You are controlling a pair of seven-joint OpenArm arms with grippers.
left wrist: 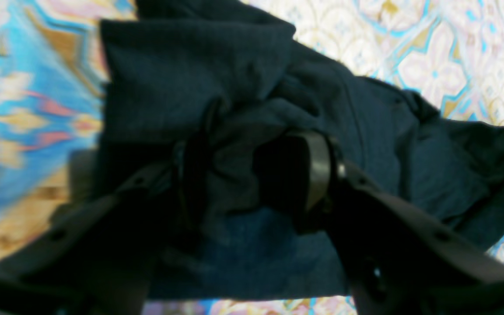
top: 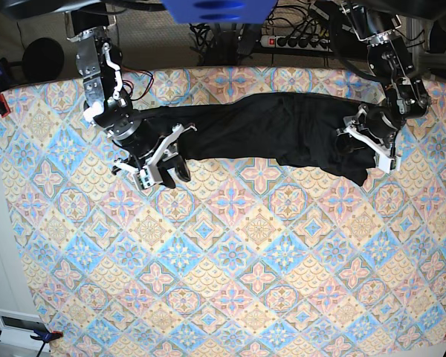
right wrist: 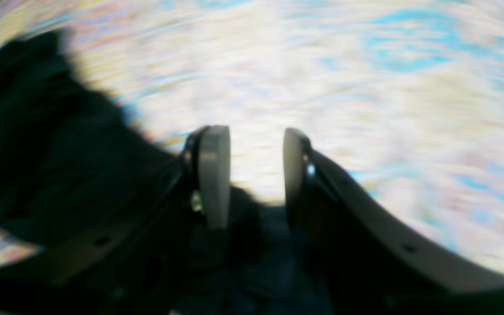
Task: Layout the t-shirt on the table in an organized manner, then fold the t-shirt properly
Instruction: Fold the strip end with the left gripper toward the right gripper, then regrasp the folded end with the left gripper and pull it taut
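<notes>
the large table (top: 230, 297) under its pastel diamond-tiled cloth carries the plain black t-shirt (top: 267, 134) stretched along its far edge, left gripper (left wrist: 252, 170) spread above bunched fabric, right gripper (right wrist: 256, 175) parted above the cloth's end.

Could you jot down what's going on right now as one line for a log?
t-shirt: stretched, bunched strip, far side of table | left gripper: jaws apart above fabric | right gripper: open, over shirt's end | fold: not begun

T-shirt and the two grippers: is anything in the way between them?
Nothing visible. The left gripper has its fingers open above bunched t-shirt fabric, and the right gripper sits open above the shirt's other end on the table.
</notes>
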